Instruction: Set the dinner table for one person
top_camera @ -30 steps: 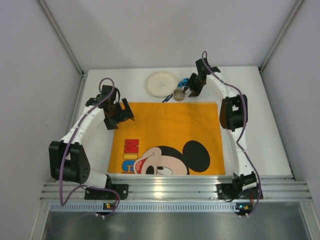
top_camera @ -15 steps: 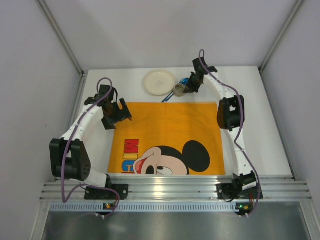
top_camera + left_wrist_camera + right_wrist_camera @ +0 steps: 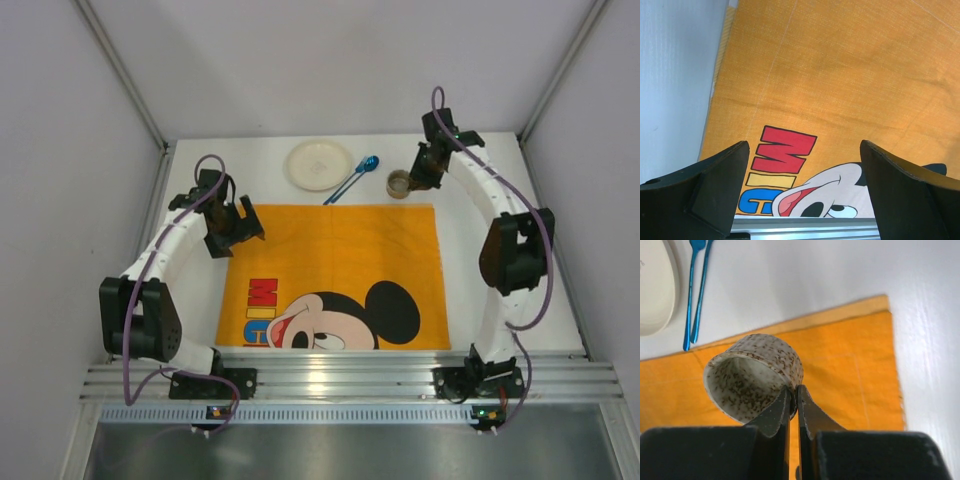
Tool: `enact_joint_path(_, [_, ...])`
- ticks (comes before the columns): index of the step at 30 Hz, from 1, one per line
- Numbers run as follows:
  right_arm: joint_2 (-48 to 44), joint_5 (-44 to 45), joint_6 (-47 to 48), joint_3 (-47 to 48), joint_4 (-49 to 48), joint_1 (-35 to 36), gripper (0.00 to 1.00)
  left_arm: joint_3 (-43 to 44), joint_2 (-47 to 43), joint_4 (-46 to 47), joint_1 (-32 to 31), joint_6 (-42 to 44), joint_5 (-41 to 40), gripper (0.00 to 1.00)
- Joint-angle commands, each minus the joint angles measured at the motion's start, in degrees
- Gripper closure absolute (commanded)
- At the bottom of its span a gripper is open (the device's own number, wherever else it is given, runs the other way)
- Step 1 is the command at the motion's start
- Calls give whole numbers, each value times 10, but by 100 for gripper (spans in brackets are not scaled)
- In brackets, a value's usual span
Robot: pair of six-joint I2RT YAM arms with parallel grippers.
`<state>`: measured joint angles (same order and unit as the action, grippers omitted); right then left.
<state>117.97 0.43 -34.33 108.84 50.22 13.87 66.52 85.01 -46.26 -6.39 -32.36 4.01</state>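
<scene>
While right pincer point(image 3: 794, 391) pinches speckled cup point(image 3: 752, 371) rim, mouth upward

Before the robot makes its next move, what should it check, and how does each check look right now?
1. Right gripper pinching the speckled cup by its wall: ok.
2. Cup lifted off the dinner table: ok.
3. Left gripper open and empty: ok.
4. Orange placemat lying flat, nothing on it: ok.
5. White plate on the placemat: not ok, it sits beyond the far edge.
6. Blue cutlery on the placemat: not ok, beside the plate.
</scene>
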Motion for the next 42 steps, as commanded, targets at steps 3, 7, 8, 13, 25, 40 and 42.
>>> enact_joint_path(3, [-138, 48, 30, -160, -36, -2, 100, -2, -18, 28, 3, 10, 10, 3])
enact_joint_path(7, [-151, 42, 24, -242, -70, -4, 100, -15, -27, 27, 3, 14, 14, 2])
enact_joint_path(8, [-148, 42, 27, -245, -75, -5, 100, -17, -32, 27, 3, 15, 15, 2])
enact_joint_path(13, [-123, 67, 37, -249, -93, -5, 100, -29, -56, 20, 3, 23, 14, 2])
enact_joint_path(25, [-149, 77, 39, -271, -90, -1, 47, -46, -71, 20, 3, 20, 8, 2])
enact_joint_path(40, [122, -97, -6, 208, -66, 31, 51, -28, -26, 43, 3, 25, 22, 3])
enact_joint_path(42, [188, -122, -56, 263, -85, 31, 62, -24, -23, 42, 3, 28, 21, 3])
